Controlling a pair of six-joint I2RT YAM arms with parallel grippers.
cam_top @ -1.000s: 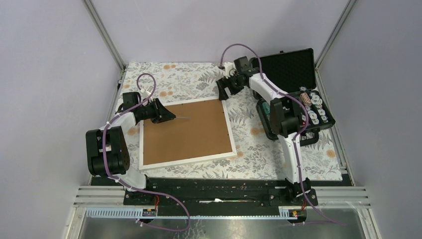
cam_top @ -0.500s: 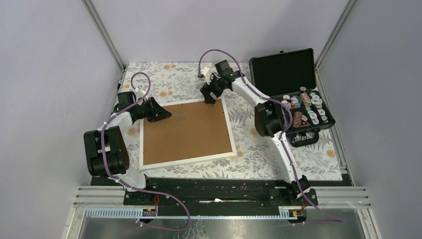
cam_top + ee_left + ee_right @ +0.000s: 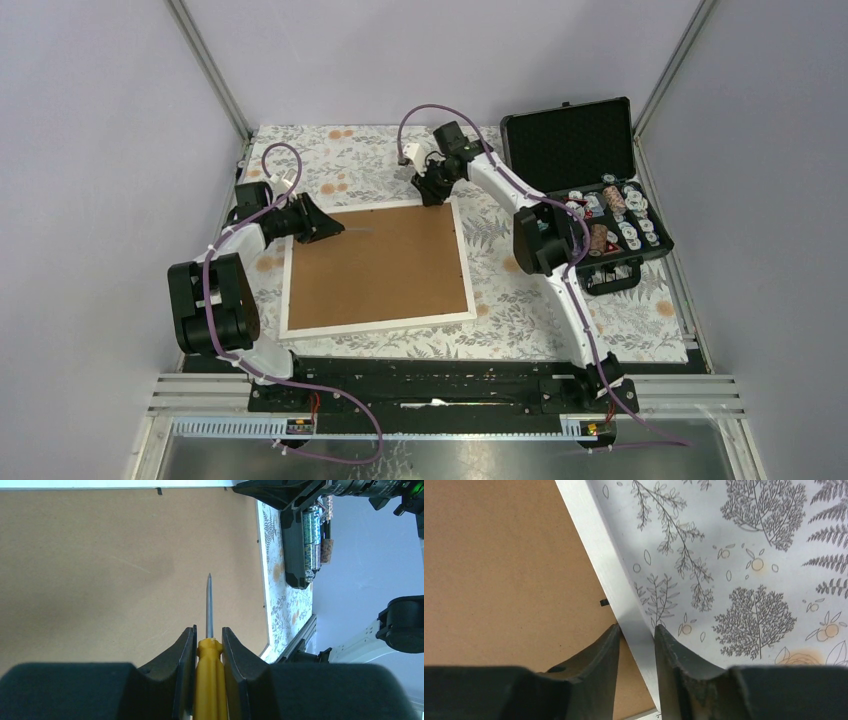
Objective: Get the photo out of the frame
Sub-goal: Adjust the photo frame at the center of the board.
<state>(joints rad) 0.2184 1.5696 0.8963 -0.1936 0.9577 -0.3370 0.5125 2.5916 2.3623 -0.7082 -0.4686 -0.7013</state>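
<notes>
Left of the black foam-lined case [image 3: 570,145], the right tool [image 3: 432,192] meets the far corner of the white-bordered, brown-backed frame [image 3: 378,262], flat on the floral worktop [image 3: 520,300]. Left wrist: left tool [image 3: 208,645] clenches a yellow-handled screwdriver [image 3: 210,680]. Right wrist: 2 fingers [image 3: 599,655] pinch the white border.

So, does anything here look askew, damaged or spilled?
Only slightly: the frame lies face down, brown back up, turned a little askew to the near edge of the floral tablecloth. Nothing looks spilled or damaged.

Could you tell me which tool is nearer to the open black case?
Right: the right tool straddles the frame's far rim, left of the case; the left tool is across the frame.
</notes>
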